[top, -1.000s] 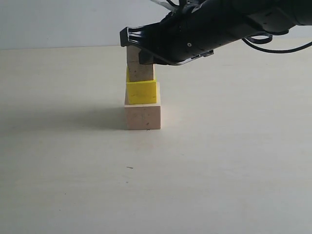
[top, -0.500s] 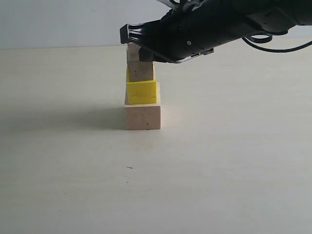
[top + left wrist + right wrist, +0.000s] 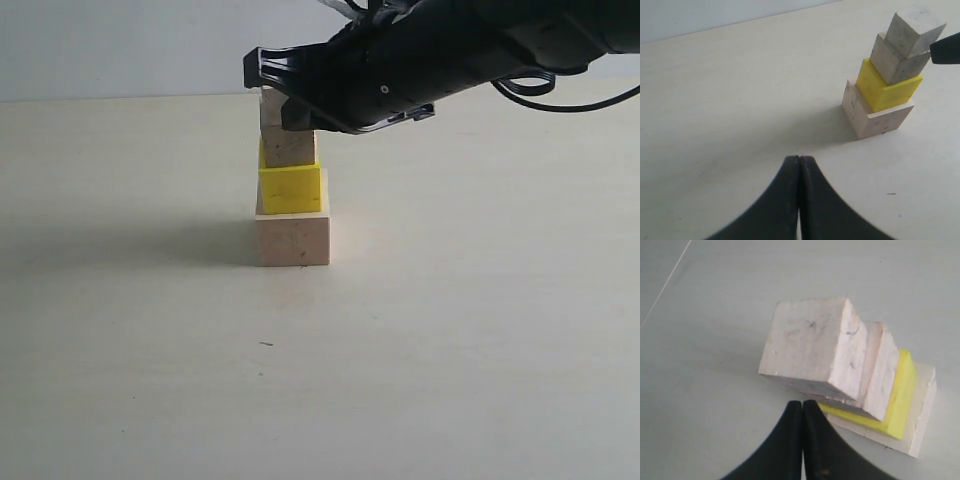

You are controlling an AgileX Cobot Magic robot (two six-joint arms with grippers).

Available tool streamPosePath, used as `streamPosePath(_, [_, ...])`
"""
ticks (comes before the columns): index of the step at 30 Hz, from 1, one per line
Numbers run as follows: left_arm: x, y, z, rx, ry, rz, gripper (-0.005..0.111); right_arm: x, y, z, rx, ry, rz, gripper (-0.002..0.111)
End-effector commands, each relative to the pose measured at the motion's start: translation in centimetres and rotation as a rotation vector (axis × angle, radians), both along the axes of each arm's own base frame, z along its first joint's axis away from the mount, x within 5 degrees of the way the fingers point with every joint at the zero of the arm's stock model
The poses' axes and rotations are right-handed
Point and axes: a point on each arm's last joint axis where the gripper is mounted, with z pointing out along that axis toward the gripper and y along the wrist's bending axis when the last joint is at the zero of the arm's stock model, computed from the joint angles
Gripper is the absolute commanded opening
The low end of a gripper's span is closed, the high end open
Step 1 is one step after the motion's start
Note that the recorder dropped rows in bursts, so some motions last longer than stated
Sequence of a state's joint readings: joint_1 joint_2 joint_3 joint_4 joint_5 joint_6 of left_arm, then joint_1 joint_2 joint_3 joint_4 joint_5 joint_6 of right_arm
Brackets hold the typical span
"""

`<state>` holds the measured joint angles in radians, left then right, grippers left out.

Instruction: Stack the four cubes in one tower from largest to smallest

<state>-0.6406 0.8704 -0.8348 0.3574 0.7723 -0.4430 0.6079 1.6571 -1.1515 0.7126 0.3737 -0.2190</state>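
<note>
Pale wood, yellow, wood, wood: the tower (image 3: 290, 190) stands left of centre in the exterior frame. The large cube (image 3: 292, 240) sits on the table (image 3: 450, 330), then the yellow cube (image 3: 291, 189), the medium cube (image 3: 290, 147) and the small cube (image 3: 271, 108), slightly askew. The right gripper (image 3: 258, 72), jaws pressed together and empty, hangs at the top cube; I cannot tell if they touch. The left gripper (image 3: 799, 162), also pressed together and empty, is well apart. Stacking looks done, so the next move calls for a clean lift away without a nudge.
</note>
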Motion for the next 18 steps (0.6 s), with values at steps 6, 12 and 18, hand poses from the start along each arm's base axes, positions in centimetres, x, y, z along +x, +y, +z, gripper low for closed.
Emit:
streamPosePath(6, [-0.08,0.07,0.17,-0.006,-0.017,-0.007,0.000,0.63,0.51,-0.65,0.041,0.011,-0.009,0.000])
streamPosePath(12, [-0.08,0.07,0.17,0.002,-0.020,-0.013,0.000,0.78,0.47,-0.57,0.047,-0.001,-0.024,0.000])
streamPosePath(18, [-0.07,0.06,0.18,0.000,-0.021,-0.014,0.000,0.87,0.45,-0.51,0.051,-0.007,-0.034,0.000])
